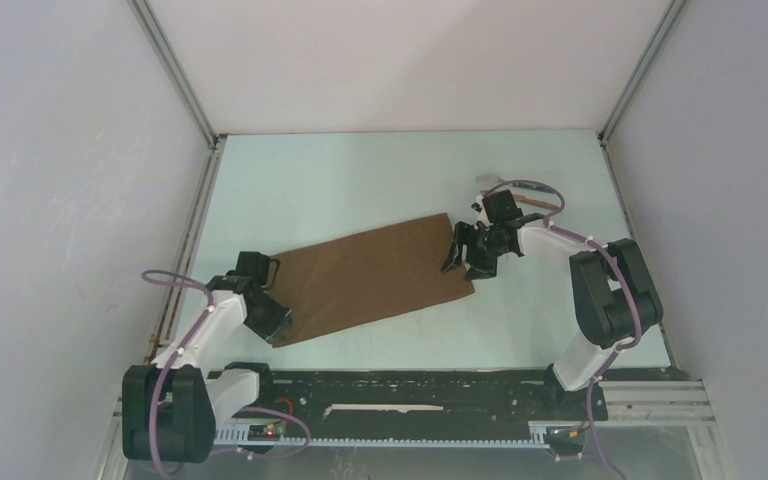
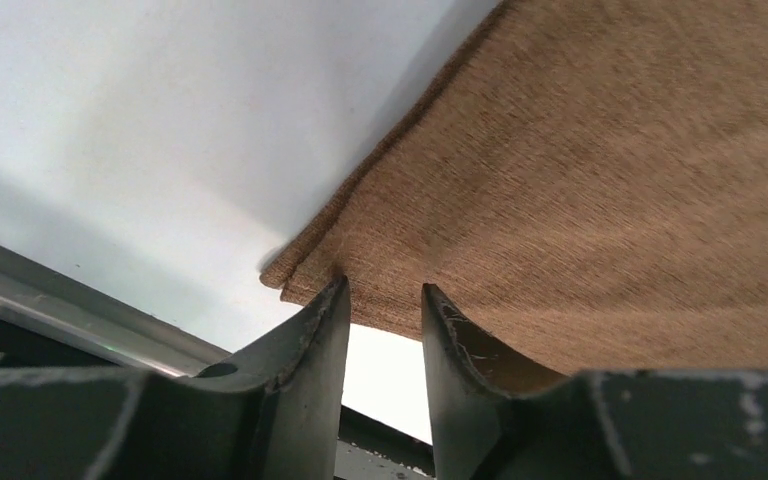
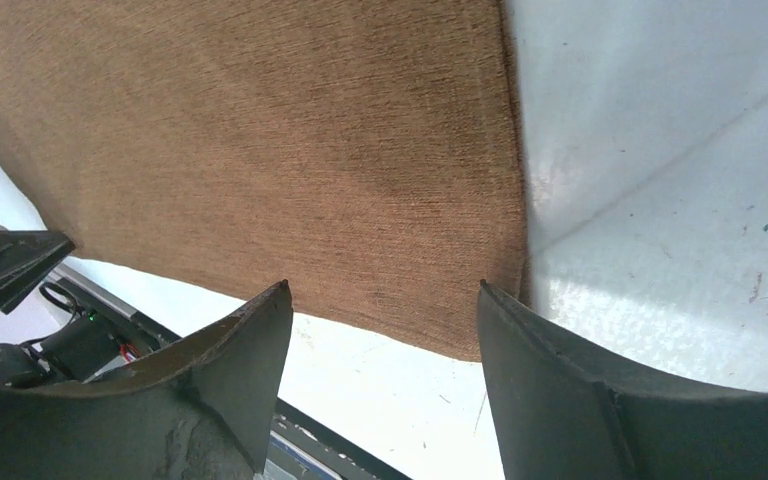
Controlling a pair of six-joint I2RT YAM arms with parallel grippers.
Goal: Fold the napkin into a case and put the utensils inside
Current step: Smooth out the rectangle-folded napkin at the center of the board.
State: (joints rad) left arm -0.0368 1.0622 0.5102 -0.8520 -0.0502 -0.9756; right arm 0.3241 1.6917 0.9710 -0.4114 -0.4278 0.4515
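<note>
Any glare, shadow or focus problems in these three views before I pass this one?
Top external: even, soft light, napkin crisp. Left wrist: left claw sits close to the lens, dark and soft; the cloth casts a shadow on the table. Right wrist: bright glare on the table right of the napkin, weave sharp.
</note>
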